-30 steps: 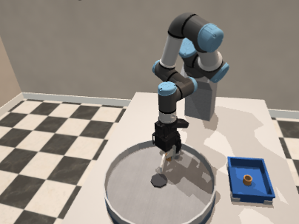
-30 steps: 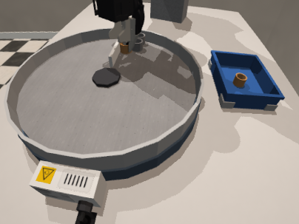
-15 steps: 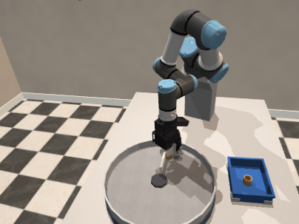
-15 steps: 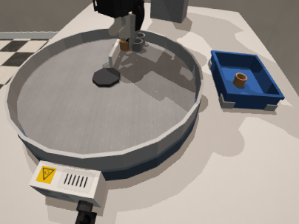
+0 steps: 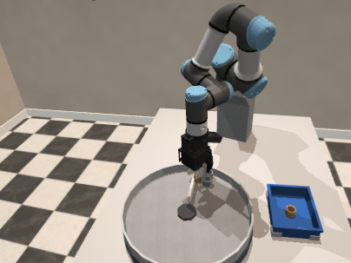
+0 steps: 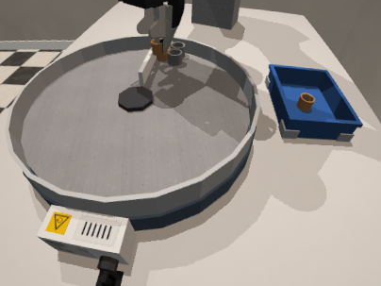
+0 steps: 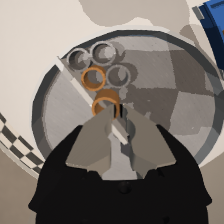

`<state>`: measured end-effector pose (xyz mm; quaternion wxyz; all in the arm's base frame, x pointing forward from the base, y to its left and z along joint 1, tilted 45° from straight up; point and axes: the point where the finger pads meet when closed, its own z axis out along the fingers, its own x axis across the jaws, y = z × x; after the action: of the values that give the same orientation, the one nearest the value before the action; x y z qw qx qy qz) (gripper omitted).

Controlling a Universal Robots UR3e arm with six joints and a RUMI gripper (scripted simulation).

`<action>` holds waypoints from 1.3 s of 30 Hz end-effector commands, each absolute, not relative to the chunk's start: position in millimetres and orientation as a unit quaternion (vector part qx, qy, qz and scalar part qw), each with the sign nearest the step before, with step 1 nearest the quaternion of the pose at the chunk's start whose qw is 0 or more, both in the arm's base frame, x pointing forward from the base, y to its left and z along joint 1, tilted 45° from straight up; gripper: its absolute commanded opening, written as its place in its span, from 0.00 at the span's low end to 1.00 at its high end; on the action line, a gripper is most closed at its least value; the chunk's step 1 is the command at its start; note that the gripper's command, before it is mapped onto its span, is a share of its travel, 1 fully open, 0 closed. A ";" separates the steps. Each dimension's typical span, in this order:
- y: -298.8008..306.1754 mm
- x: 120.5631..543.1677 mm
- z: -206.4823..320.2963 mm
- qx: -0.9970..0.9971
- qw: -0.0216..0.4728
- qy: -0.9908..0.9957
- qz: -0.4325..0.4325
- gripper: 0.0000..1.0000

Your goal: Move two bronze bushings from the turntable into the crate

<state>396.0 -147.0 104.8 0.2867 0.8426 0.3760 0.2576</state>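
Note:
My gripper (image 7: pixel 117 104) is shut on a bronze bushing (image 7: pixel 106 106) and holds it a little above the far side of the grey turntable (image 6: pixel 134 122). It also shows in the exterior view (image 6: pixel 157 43). A second bronze bushing (image 7: pixel 93 78) stands on the turntable just beyond it, in a cluster with three grey bushings (image 7: pixel 119 75). The blue crate (image 6: pixel 315 103) lies on the table to the right of the turntable, with one bronze bushing (image 6: pixel 306 102) standing inside it. In the top view the gripper (image 5: pixel 200 174) hangs over the turntable's back rim.
The turntable has a raised rim, a black octagonal hub (image 6: pixel 136 98) at its centre and a white divider bar (image 6: pixel 146 66) running to the rim. A control box (image 6: pixel 85 230) sits at its front. The arm's grey pedestal (image 5: pixel 235 121) stands behind.

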 end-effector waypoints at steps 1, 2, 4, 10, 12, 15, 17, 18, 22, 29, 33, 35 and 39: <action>-144.2 388.6 113.3 0.842 0.286 0.377 0.258 0.00; -144.2 388.6 113.3 0.842 0.286 0.377 0.258 0.00; -143.7 387.4 114.6 0.842 0.286 0.377 0.258 0.00; -140.9 381.1 121.3 0.842 0.286 0.377 0.258 0.00; -140.2 379.6 123.0 0.842 0.286 0.377 0.258 0.00; -139.4 377.7 125.0 0.842 0.286 0.377 0.258 0.00; -139.0 376.8 126.0 0.842 0.286 0.377 0.258 0.00; -138.9 376.5 126.4 0.842 0.286 0.377 0.258 0.00; -138.7 376.0 126.9 0.842 0.286 0.377 0.258 0.00; -138.5 375.6 127.3 0.842 0.286 0.377 0.258 0.00; -138.5 375.6 127.3 0.842 0.286 0.377 0.258 0.00; -138.5 375.6 127.3 0.842 0.286 0.377 0.258 0.00; -138.5 375.6 127.3 0.842 0.286 0.377 0.258 0.00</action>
<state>375.4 -138.3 126.6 0.2853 0.8427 0.3766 0.2580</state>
